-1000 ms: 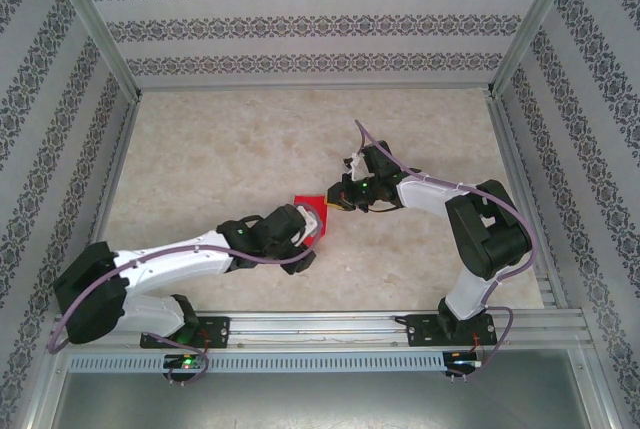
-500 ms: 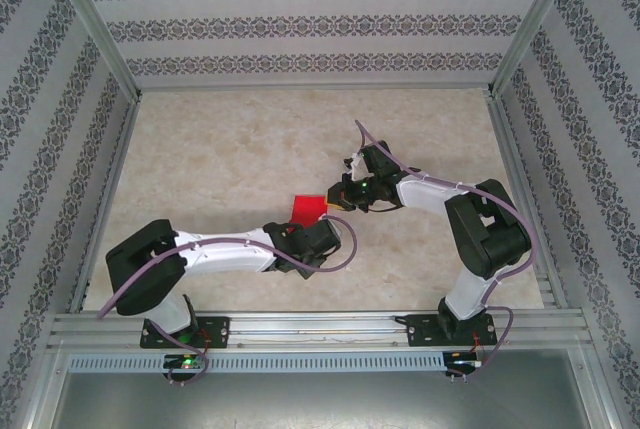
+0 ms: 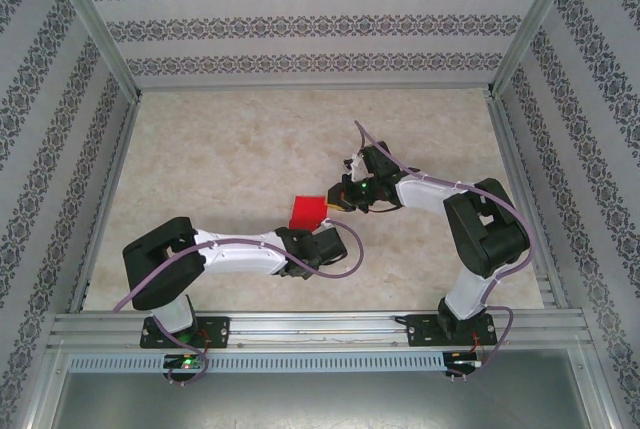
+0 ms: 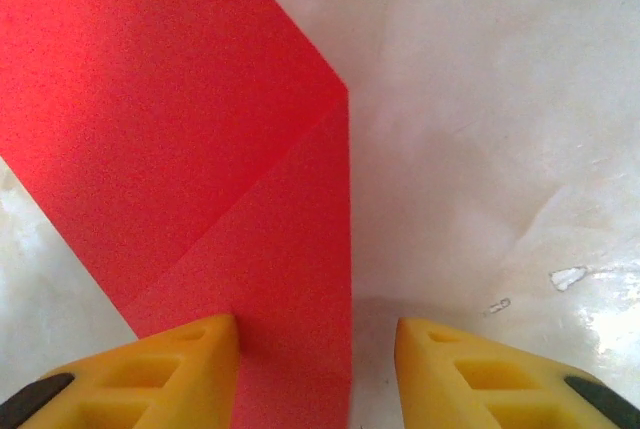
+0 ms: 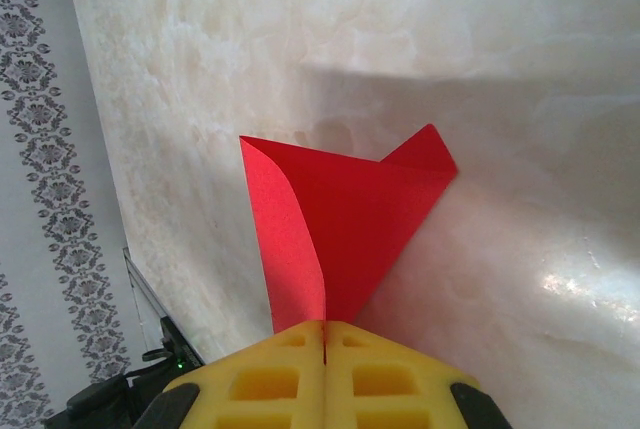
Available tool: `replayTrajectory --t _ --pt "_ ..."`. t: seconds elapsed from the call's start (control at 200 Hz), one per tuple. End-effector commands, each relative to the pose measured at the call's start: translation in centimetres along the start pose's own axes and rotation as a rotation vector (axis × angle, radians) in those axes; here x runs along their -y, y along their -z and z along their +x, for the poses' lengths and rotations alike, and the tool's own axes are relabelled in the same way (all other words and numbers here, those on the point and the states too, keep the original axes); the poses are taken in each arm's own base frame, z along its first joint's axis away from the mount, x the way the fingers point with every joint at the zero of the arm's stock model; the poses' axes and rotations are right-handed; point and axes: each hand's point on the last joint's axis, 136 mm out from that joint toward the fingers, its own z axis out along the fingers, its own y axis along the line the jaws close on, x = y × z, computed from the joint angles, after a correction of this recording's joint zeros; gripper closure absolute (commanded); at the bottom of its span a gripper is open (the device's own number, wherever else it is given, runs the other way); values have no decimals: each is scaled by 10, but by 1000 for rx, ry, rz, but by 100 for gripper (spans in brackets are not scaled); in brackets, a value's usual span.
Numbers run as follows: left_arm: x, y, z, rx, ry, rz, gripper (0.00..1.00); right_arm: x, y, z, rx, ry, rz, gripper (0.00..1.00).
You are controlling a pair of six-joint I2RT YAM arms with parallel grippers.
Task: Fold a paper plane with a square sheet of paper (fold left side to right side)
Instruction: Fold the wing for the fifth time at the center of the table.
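The right tool is shut on one corner of the red paper, which is spread away from it up the frame. From above, the paper is seen at centre frame on the desk, just left of that tool. The left tool is held half open, gripping nothing. A folded strip is run between its fingers toward the upper left. Since a second ago the left arm has been lowered, and the paper is uncovered.
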Motion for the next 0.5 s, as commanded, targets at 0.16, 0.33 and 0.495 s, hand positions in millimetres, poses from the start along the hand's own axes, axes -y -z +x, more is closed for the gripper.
replayTrajectory --t 0.16,0.33,0.495 --pt "-6 2 2 -18 -39 -75 58 6 -1 -6 6 -8 16 100" --pt "-8 2 3 -16 -41 -87 66 7 -2 -6 6 -9 19 100" --pt "-8 3 2 -6 -31 -82 79 11 -2 -7 9 -14 30 100"
